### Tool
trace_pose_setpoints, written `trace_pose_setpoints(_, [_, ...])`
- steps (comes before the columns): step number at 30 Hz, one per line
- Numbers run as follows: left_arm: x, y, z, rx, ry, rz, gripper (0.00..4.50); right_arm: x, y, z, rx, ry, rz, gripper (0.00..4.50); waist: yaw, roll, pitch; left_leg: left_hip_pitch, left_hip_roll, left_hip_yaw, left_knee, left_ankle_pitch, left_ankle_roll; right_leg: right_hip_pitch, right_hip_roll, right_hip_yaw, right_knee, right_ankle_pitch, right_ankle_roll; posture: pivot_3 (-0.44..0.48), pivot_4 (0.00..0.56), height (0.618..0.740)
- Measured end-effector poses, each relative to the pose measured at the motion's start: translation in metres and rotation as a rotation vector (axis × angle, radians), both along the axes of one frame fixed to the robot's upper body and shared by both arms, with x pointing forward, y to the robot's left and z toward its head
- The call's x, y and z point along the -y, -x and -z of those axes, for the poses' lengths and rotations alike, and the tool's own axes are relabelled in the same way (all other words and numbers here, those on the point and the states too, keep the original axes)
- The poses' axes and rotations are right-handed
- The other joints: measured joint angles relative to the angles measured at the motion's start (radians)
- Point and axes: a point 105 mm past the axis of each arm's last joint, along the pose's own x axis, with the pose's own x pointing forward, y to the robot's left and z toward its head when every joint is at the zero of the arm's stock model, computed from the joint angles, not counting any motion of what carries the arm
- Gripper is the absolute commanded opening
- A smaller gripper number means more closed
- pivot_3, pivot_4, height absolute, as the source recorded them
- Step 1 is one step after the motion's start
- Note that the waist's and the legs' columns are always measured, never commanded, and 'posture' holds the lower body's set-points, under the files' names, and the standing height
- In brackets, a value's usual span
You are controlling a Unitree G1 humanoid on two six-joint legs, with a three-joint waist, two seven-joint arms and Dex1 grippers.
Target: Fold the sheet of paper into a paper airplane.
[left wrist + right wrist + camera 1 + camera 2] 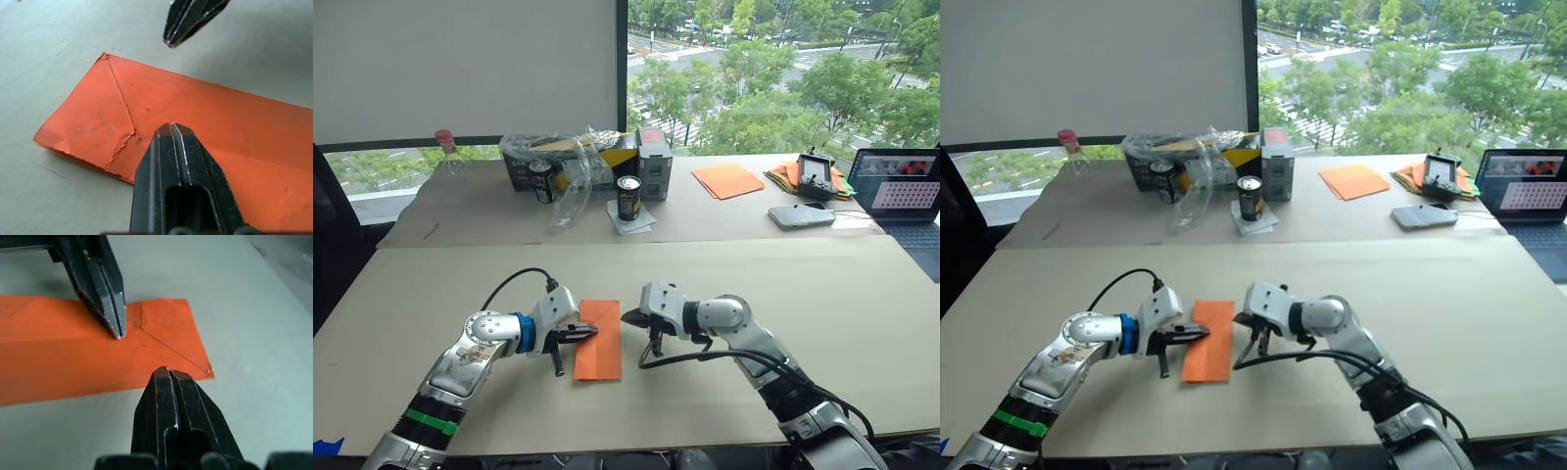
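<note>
With both fingertip pairs closed, empty | left gripper (585, 334) pinning sheet of paper (598, 339) from 9 o'clock | right gripper (631, 317) at 3 o'clock — press along long right edge, no dragging

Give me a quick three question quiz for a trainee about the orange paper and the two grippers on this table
1. True or false: the left gripper has its fingers shut.
2. Which gripper's tip is over the sheet of paper? A left, B right.
3. Fill in: the right gripper is beside the sheet's ____ edge.

Key: 1 true; 2 A; 3 right.
</note>
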Motion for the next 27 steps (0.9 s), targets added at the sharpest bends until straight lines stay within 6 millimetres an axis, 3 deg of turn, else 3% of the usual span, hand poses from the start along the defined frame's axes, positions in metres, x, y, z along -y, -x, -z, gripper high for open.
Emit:
trace_pose_setpoints(3, [0.000, 0.000, 0.000, 0.002, 0.001, -0.001, 0.00, -0.002, -0.001, 0.020, -0.069, 0.021, 0.005, 0.02, 0.001, 0.000, 0.000, -0.001, 0.000, 0.000, 0.000, 0.000, 0.000, 0.000, 0.000, 0.000, 0.000, 0.000, 0.000, 0.000, 0.150, 0.670])
trace_pose_setpoints(9, [-0.004, -0.001, 0.000, 0.000, -0.003, -0.012, 0.00, -0.005, 0.005, 0.024, -0.073, 0.019, -0.046, 0.02, 0.000, 0.000, 0.000, 0.000, 0.000, 0.000, 0.000, 0.000, 0.000, 0.000, 0.000, 0.000, 0.000, 0.000, 0.000, 0.000, 0.150, 0.670])
trace_pose_setpoints(16, [-0.005, -0.001, 0.000, -0.002, -0.005, -0.014, 0.00, -0.005, 0.053, 0.035, -0.147, 0.030, -0.262, 0.02, 0.000, 0.000, 0.000, 0.001, 0.001, 0.000, 0.000, 0.000, 0.000, 0.001, 0.000, 0.000, 0.000, 0.000, 0.000, 0.000, 0.150, 0.670])
trace_pose_setpoints(27, [-0.003, -0.001, 0.000, -0.014, -0.008, 0.006, 0.00, 0.000, 0.085, 0.042, -0.262, 0.035, -0.339, 0.02, 0.007, 0.000, 0.000, 0.001, 0.001, 0.000, 0.000, 0.000, 0.000, 0.001, 0.000, 0.000, -0.001, 0.000, 0.000, 0.000, 0.150, 0.670])
